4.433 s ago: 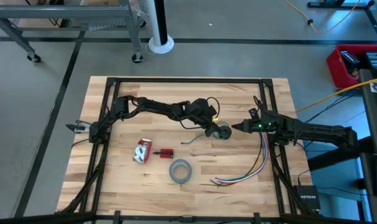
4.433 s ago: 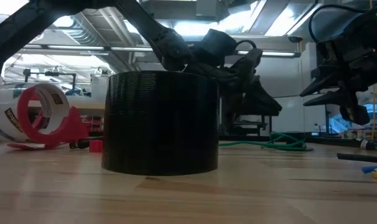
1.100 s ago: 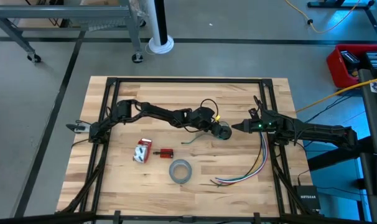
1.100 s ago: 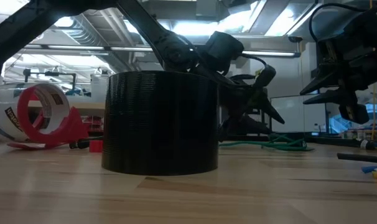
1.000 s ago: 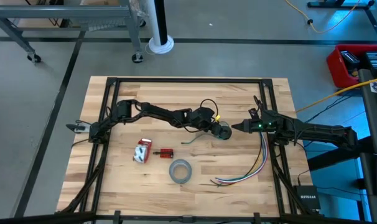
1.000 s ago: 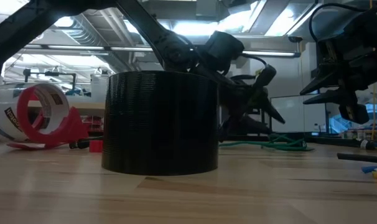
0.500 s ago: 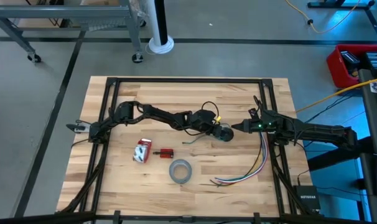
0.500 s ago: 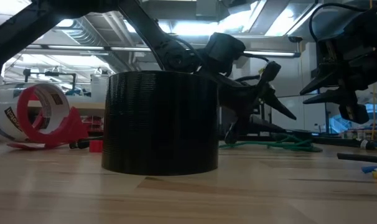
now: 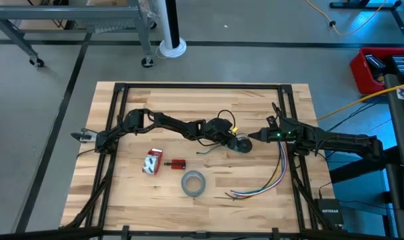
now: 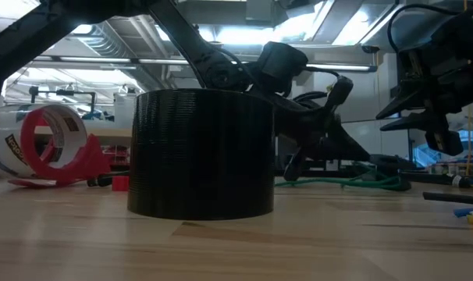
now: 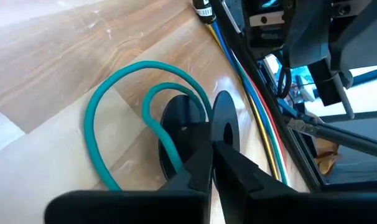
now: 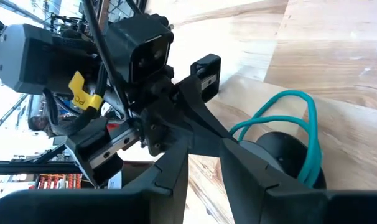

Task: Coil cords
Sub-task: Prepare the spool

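Note:
The cord is thin, dark in the high view (image 9: 203,151) and teal in the left wrist view (image 11: 123,78). It loops out of a small black two-disc spool (image 9: 241,143) that stands on edge on the table's middle. My left gripper (image 9: 234,140) reaches in from the left and is shut at the spool (image 11: 226,118). My right gripper (image 9: 254,136) waits open just right of the spool, touching nothing; its own view shows the spool (image 12: 282,155) and the cord's loops (image 12: 282,96). My left gripper has its two fingertips (image 11: 201,158) closed together at the gap between the spool's two discs, where the cord (image 11: 170,146) runs in. They slant down from the table's left. The tips hide whether they pinch the cord or a disc's rim. The spool stays on the table and the loops lie slack.
A grey tape roll (image 9: 193,183) lies near the front middle and fills the low view as a black cylinder (image 10: 201,152). A red-and-white tape dispenser (image 9: 153,161) lies to the left. A bunch of multicoloured wires (image 9: 269,180) trails along the right frame rail.
My left gripper has dipped a little toward the spool and shut its fingers, which stood slightly open half a second ago. The spool and cord loops stay on the table in about the same place.

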{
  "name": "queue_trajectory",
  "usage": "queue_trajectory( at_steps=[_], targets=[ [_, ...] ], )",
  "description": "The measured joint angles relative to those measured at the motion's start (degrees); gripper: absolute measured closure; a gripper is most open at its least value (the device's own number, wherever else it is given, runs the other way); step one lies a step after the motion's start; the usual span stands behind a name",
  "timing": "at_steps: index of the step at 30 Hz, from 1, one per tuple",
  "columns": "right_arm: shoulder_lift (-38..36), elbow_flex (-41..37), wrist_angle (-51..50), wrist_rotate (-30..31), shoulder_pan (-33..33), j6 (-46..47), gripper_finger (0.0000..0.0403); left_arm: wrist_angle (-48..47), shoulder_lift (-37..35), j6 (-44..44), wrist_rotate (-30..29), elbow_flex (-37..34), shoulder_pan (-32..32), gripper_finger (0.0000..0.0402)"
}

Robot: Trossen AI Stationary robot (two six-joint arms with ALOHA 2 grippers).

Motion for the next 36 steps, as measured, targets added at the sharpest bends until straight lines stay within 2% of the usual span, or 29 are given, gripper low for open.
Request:
queue_trajectory(
  at_steps=[6,13,20,27,31,36],
  targets=[
    [0.02,0.0,-0.01,0.0,0.0,0.0,0.0306,-0.14,0.07,2.9,0.04,-0.04,0.53,0.0399],
    [0.0,0.0,-0.01,0.01,0.0,0.0,0.0306,-3.43,-1.47,6.96,0.0,-0.26,4.15,0.0401],
    [0.0,0.0,-0.05,0.0,0.0,0.0,0.0306,-15.54,-7.08,15.16,-1.58,-0.31,8.01,0.0401],
    [0.02,0.0,-0.08,0.02,0.0,0.0,0.0306,-27.48,-15.1,26.73,-7.76,-0.22,11.19,0.0401],
    [0.02,0.0,-0.05,0.0,0.0,0.0,0.0306,-35.72,-19.87,35.64,-8.56,-0.22,12.23,0.0401],
    [0.0,0.0,-0.04,0.02,0.0,0.0,0.0306,-43.63,-26.95,47.6,-13.6,-0.22,12.22,0.0401]
  ],
)
